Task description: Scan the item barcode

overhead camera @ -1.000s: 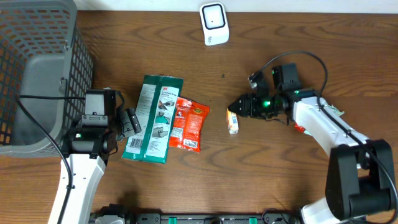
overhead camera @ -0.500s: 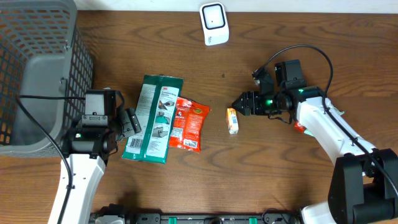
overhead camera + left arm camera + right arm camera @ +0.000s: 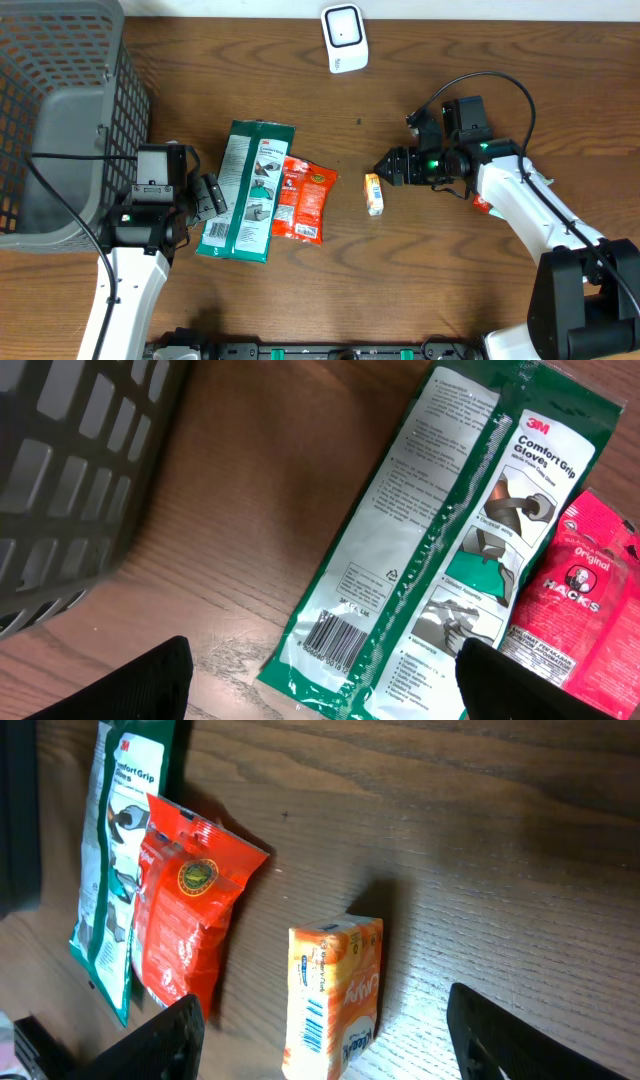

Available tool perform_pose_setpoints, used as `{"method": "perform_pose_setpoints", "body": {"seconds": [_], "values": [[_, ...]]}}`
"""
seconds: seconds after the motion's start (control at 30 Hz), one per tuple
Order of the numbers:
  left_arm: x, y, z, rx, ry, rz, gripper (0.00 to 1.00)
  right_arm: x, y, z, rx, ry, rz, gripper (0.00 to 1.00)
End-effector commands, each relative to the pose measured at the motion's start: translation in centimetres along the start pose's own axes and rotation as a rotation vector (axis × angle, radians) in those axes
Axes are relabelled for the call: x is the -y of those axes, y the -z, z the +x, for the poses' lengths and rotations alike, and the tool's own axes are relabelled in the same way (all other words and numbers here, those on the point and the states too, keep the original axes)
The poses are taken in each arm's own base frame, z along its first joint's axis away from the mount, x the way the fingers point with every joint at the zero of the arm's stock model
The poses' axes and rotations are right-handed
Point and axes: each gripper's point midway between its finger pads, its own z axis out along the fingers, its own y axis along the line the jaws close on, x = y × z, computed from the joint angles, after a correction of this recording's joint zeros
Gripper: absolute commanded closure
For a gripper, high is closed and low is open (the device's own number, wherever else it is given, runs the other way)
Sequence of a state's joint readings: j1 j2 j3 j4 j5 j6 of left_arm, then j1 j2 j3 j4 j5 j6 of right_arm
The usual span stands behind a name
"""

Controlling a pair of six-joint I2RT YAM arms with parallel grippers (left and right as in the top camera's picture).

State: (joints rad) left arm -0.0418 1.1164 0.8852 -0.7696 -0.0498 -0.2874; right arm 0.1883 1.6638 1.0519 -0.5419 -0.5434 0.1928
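Note:
A small orange box [image 3: 374,193] lies on the wooden table, its blue barcode [image 3: 313,1025] on the side facing the right wrist camera. My right gripper [image 3: 388,166] hovers just right of it, open. In the right wrist view the box [image 3: 335,995] sits between the two spread fingers of the right gripper [image 3: 325,1040], touching neither. The white scanner [image 3: 344,38] stands at the table's far edge. My left gripper [image 3: 210,195] is open beside the green glove pack [image 3: 247,190], whose barcode [image 3: 335,635] shows just ahead of the left gripper [image 3: 325,685].
A red Hacks bag [image 3: 304,198] overlaps the glove pack's right edge. A grey mesh basket [image 3: 60,110] fills the far left corner. Another packet [image 3: 482,205] lies partly hidden under the right arm.
My right gripper has drawn back to the right from the orange box and its jaws have spread wider. The box stays on the table. The left arm has not moved.

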Motion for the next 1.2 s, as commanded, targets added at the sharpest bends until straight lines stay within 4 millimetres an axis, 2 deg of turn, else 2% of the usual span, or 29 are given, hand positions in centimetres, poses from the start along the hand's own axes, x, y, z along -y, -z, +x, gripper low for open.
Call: {"method": "perform_pose_setpoints", "body": {"seconds": [0.0,0.23,0.37,0.4,0.43,0.5,0.53,0.83,0.93,1.0,1.07,1.17], "values": [[0.2,0.3,-0.5,0.011,0.006,0.009,0.15,0.0,0.9,-1.0,0.036,0.020,0.003,0.26],[0.2,0.3,-0.5,0.011,0.006,0.009,0.15,0.0,0.9,-0.5,0.017,0.010,0.006,0.27],[0.2,0.3,-0.5,0.011,0.006,0.009,0.15,0.5,1.1,-0.3,0.010,-0.009,0.012,0.39],[0.2,0.3,-0.5,0.011,0.006,0.009,0.15,0.6,1.2,-0.3,0.009,-0.013,0.011,0.44],[0.2,0.3,-0.5,0.011,0.006,0.009,0.15,0.6,1.2,-0.3,0.008,-0.015,0.011,0.55],[0.2,0.3,-0.5,0.011,0.006,0.009,0.15,0.7,1.2,-0.3,0.009,-0.018,0.012,0.94],[0.2,0.3,-0.5,0.011,0.006,0.009,0.15,0.8,1.3,-0.4,0.012,-0.020,0.013,0.99],[0.2,0.3,-0.5,0.012,0.006,0.009,0.15,0.4,2.7,-0.6,0.034,-0.025,0.002,0.99],[0.2,0.3,-0.5,0.012,0.006,0.009,0.15,0.4,2.8,-0.3,0.026,-0.030,0.004,0.87],[0.2,0.3,-0.5,0.012,0.006,0.009,0.15,0.6,2.8,0.1,0.012,-0.041,0.018,0.83],[0.2,0.3,-0.5,0.011,0.006,0.009,0.15,1.1,2.8,0.4,0.001,-0.049,0.045,0.87],[0.2,0.3,-0.5,0.012,0.006,0.009,0.15,2.4,2.6,1.6,-0.040,-0.058,0.147,0.97]]}}
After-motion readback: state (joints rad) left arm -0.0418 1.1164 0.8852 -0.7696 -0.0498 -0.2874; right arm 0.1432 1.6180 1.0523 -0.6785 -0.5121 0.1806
